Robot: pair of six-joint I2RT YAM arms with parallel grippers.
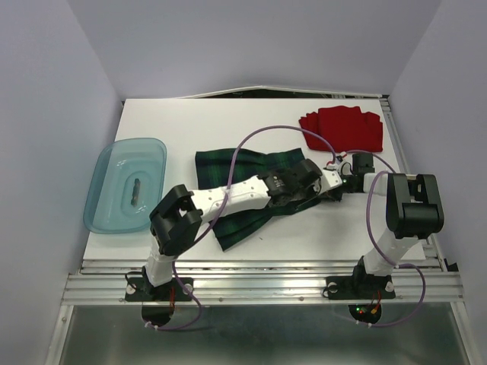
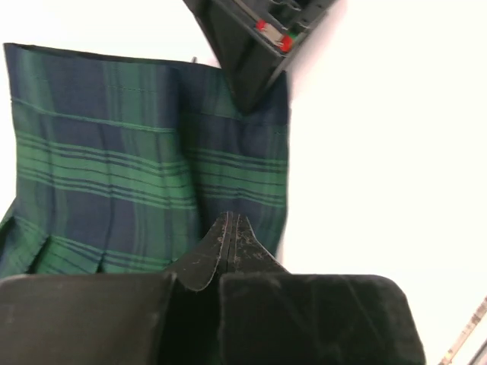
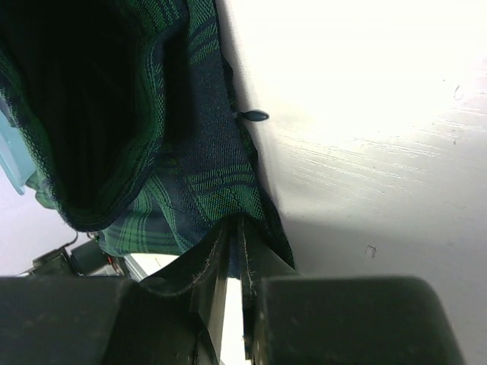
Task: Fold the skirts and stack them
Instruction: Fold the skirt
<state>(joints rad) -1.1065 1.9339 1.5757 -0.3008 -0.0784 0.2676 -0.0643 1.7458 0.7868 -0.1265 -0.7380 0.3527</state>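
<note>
- Top external view: the plaid skirt lay spread at the middle of the desk. The red skirt lay folded near the far right corner, apart from it.
- A teal tub stood at the left edge, well apart from both skirts, with a small dark item inside it.
- The left arm stretched across the plaid skirt to its right side, and the right arm bent in from the right. The two wrists were close together there, just on the near side of the red skirt.
- Left wrist view: the left fingers were pressed together with no gap, their tips well above the plaid cloth near its right edge. The skirt spread flat beyond them, pleats at the lower left. I could not tell whether any cloth was pinched between them.
- In that same view the right fingers touched the skirt's far right corner.
- Right wrist view: the right fingers were closed to a thin slit, and the plaid skirt's edge ran into their tips, caught there. To the left of the tips the cloth rose off the desk in a fold with a dark hollow. To the right lay bare desk.
</note>
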